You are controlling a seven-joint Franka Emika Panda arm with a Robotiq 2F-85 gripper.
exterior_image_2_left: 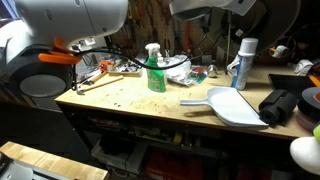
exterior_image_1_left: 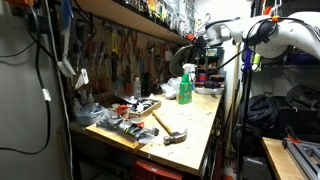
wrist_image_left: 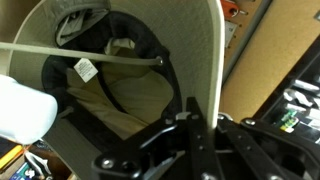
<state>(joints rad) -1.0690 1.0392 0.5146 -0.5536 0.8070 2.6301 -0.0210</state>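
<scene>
**Khaki cap right in front of the wrist camera**

Khaki cloth fills the wrist view. It's a cap [wrist_image_left: 130,95], seen from the underside, its pale outer panel curving round a dark opening with tan lining inside. A small white label [wrist_image_left: 86,69] hangs off a thin strap [wrist_image_left: 100,57] that runs across the opening. A blurred white shape [wrist_image_left: 25,112] sits at the left edge of that view, and what it is cannot be made out.

The fingers [wrist_image_left: 195,115] come in dark from the bottom of the frame, just beside the cap's lower rim. They are nearly closed, holding the cap.

In an exterior view the fingers [exterior_image_1_left: 203,45] hang high over the far end of the surface [exterior_image_1_left: 195,125], close to the back wall. The cap itself shows in an exterior view as a large dark round shape at the gripper.

On the wood, a green spray bottle [exterior_image_1_left: 185,88] stands toward the far end, and a hammer [exterior_image_1_left: 170,130] lies near the front edge. In an exterior view from the front, the same bottle [exterior_image_2_left: 155,75] stands mid-surface. A grey dustpan [exterior_image_2_left: 235,108] lies by the front edge toward the right corner, and a white spray can [exterior_image_2_left: 243,65] stands upright at the back edge behind it.
</scene>
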